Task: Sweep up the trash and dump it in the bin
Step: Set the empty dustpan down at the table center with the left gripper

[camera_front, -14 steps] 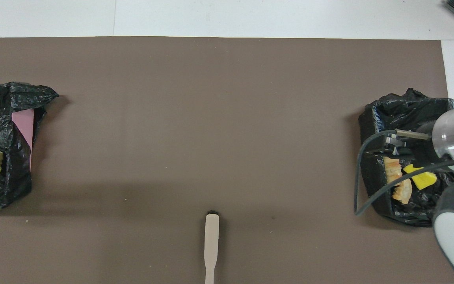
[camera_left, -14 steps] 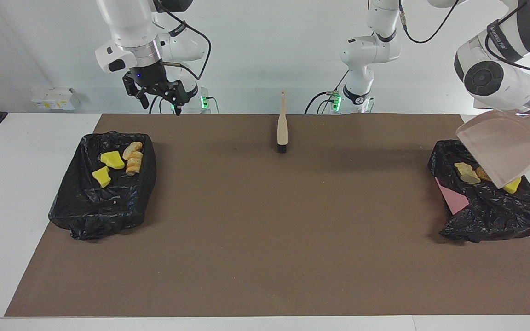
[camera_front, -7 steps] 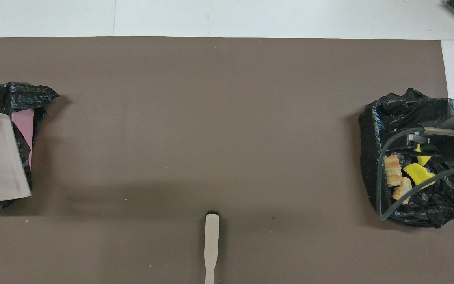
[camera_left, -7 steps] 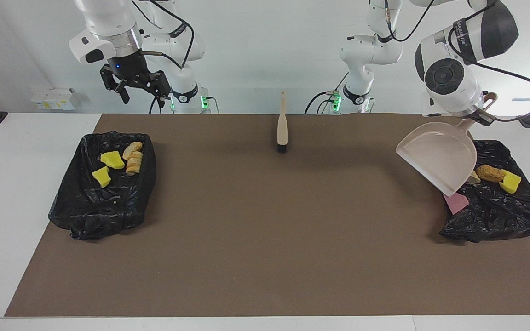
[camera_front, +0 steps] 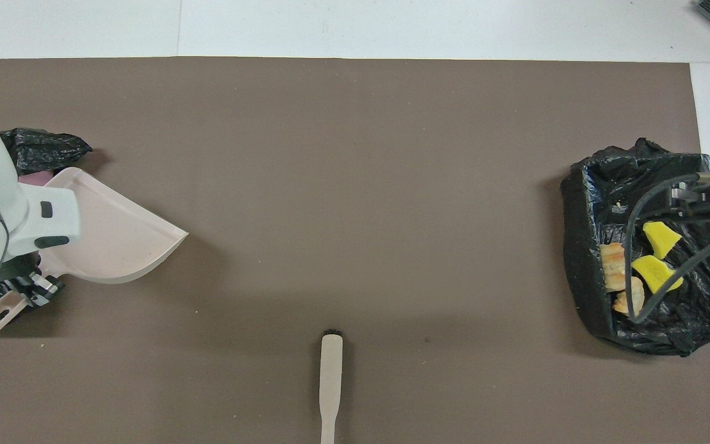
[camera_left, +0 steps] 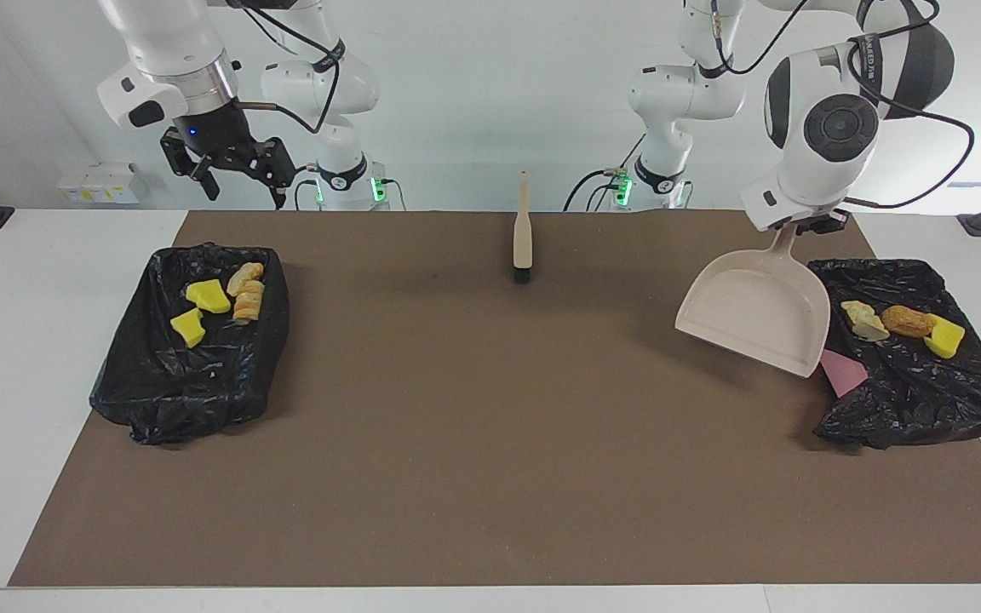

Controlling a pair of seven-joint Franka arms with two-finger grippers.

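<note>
My left gripper [camera_left: 800,226] is shut on the handle of the empty beige dustpan [camera_left: 754,311], which hangs tilted over the mat beside the black-lined bin [camera_left: 925,400] at the left arm's end. In that bin lie trash scraps: a pale lump [camera_left: 863,320], a brown lump [camera_left: 903,321] and a yellow sponge piece [camera_left: 946,338]. The overhead view shows the dustpan [camera_front: 108,237] with my left arm covering most of that bin. My right gripper [camera_left: 239,174] hangs open and empty in the air high over the bin at its own end of the table.
A second black-lined bin [camera_left: 158,400] at the right arm's end holds yellow sponge pieces [camera_left: 208,296] and croissant pieces [camera_left: 248,294]. A beige brush [camera_left: 522,230] lies on the brown mat [camera_left: 490,426] midway between the arms, close to the robots.
The left arm swung the dustpan from over its bin toward the table's middle and turned it flatter. The right gripper rose and drifted toward its own end of the table.
</note>
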